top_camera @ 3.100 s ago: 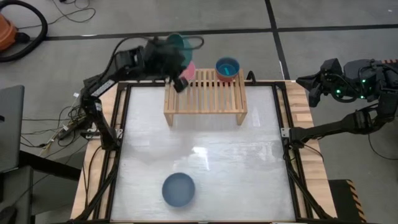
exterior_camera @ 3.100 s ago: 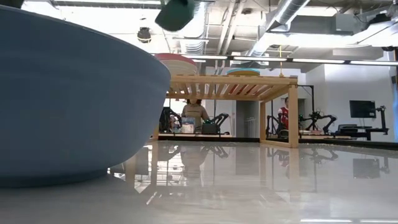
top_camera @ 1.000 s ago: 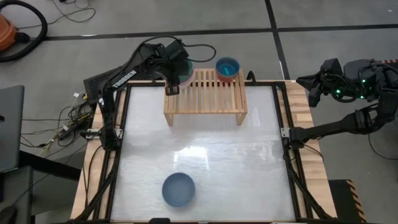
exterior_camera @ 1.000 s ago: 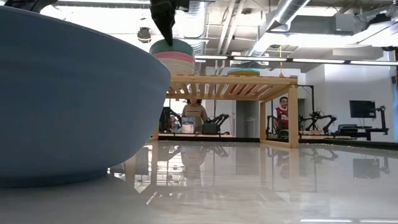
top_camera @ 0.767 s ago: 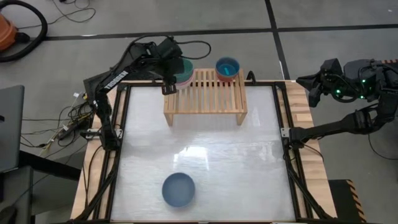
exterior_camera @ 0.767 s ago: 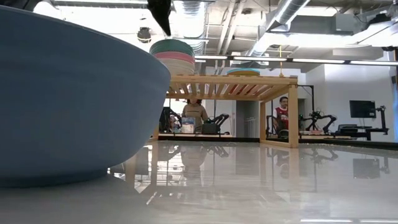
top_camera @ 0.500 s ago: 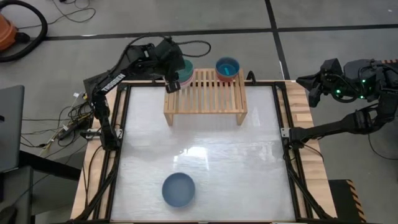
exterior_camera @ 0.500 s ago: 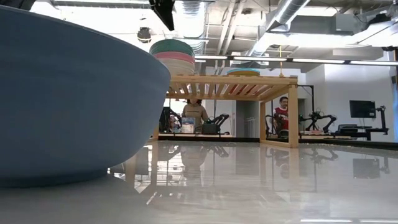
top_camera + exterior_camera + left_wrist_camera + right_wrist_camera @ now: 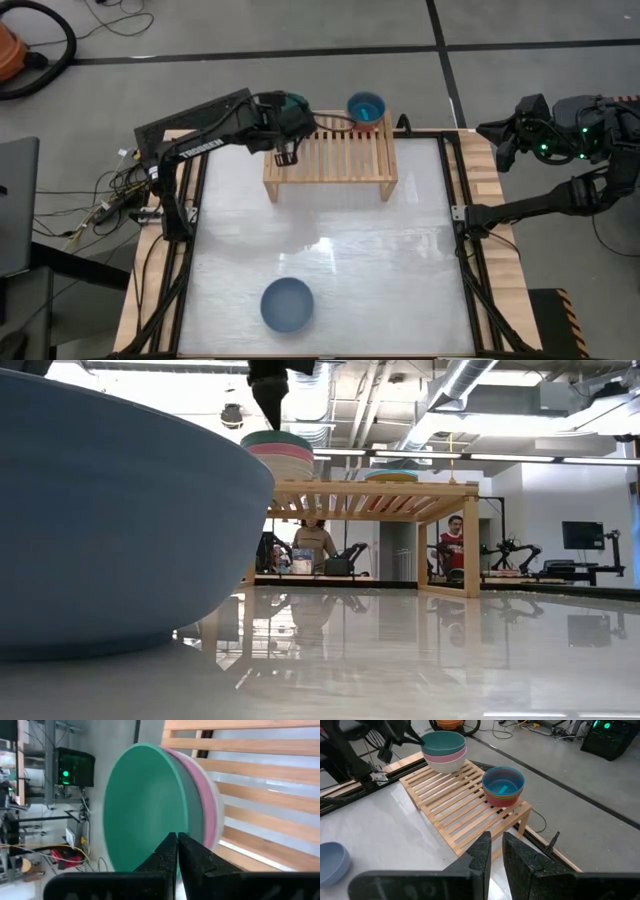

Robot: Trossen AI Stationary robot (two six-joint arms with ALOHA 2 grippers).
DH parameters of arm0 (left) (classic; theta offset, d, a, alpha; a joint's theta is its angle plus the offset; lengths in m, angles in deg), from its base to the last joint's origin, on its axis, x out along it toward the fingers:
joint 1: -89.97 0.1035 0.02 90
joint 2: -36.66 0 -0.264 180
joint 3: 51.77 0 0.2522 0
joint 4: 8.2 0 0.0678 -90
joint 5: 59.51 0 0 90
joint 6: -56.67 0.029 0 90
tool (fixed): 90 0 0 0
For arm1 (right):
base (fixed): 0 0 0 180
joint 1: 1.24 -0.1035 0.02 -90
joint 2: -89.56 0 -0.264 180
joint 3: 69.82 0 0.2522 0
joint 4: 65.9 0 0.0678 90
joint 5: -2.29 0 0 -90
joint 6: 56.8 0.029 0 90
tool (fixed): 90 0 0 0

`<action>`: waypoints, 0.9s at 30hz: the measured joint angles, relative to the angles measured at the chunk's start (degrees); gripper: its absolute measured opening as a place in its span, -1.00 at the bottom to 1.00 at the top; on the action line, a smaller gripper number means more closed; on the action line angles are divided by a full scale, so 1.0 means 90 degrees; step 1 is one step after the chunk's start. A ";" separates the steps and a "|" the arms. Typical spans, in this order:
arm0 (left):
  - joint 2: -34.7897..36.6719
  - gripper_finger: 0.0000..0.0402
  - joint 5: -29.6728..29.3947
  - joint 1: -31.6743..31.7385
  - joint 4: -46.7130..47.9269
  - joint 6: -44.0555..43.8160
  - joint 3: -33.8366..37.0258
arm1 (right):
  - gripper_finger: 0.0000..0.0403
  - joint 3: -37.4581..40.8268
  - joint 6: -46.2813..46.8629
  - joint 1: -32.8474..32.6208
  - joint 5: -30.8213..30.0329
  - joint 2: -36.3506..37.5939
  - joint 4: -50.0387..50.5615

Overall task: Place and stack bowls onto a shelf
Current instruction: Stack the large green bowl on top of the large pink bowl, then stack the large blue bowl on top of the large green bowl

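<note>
A dark green bowl point(image 9: 142, 810) tops a stack with a pink and a cream bowl point(image 9: 444, 751) on the shelf's point(image 9: 335, 150) far left corner. My left gripper point(image 9: 176, 836) is shut, slanting down, with its fingertips right at the green bowl's rim point(image 9: 422, 742). A small stack topped by a teal bowl point(image 9: 366, 110) sits on the shelf's far right corner. A slate blue bowl point(image 9: 287, 304) rests on its base near the table's front edge. My right gripper point(image 9: 496, 840) waits beyond the table's right edge, its fingers a narrow gap apart. My left gripper's shut fingertips point(image 9: 270, 422) stand just over the near-left part of the green bowl's rim point(image 9: 186, 827), slanting down from the table's left. I cannot tell whether they touch the rim. The bowl sits nested upright in the pink one.
The shelf's slatted top point(image 9: 460, 815) lies bare between the two stacks. The white tabletop point(image 9: 330, 240) spreads wide between the shelf and the blue bowl. Black rails point(image 9: 462, 240) frame the table's sides. People and other arms show in the room behind.
My left gripper has come down and set the green bowl on the stack. The green bowl was in the air before and is now nested on the stack.
</note>
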 joint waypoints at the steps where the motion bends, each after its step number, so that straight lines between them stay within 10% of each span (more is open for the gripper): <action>1: -0.0001 -0.98 -0.0016 -0.0011 0.0026 -0.0106 0.0013 | -0.62 0.0000 0.0000 0.0002 -0.0001 0.0000 -0.0001; 27: 0.0157 -1.00 0.0854 -0.0261 0.0052 -0.0782 -0.0742 | -0.62 0.0000 0.0000 0.0002 0.0022 0.0000 0.0000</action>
